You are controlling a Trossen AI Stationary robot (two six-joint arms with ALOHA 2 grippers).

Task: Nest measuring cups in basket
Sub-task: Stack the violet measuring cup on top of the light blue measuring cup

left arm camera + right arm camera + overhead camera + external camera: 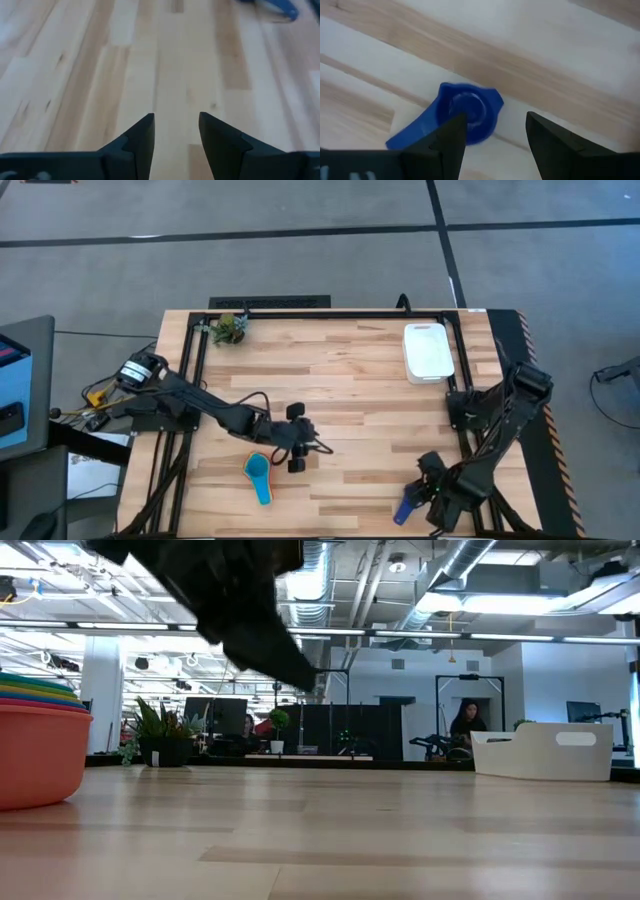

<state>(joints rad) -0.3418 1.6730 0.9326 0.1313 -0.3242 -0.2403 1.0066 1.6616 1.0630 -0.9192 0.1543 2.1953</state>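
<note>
A nested stack of measuring cups [258, 475], light blue on top, stands on the table near its front edge. In the low view the stack [35, 745] shows an orange outer cup with coloured rims above it. My left gripper [306, 438] hangs open just right of it, over bare wood [176, 125]. The dark blue cup [405, 505] lies alone near the front right. My right gripper [422, 490] is open just above it, and the cup [465, 117] sits beside one finger [451, 137]. The white basket [428, 352] rests at the far right [545, 752].
A small green plant [232, 328] stands at the far left corner. A black frame rail [330, 312] runs along the table's far edge and down both sides. Bare wood lies open across the middle of the table [360, 390]. People and desks show in the room beyond.
</note>
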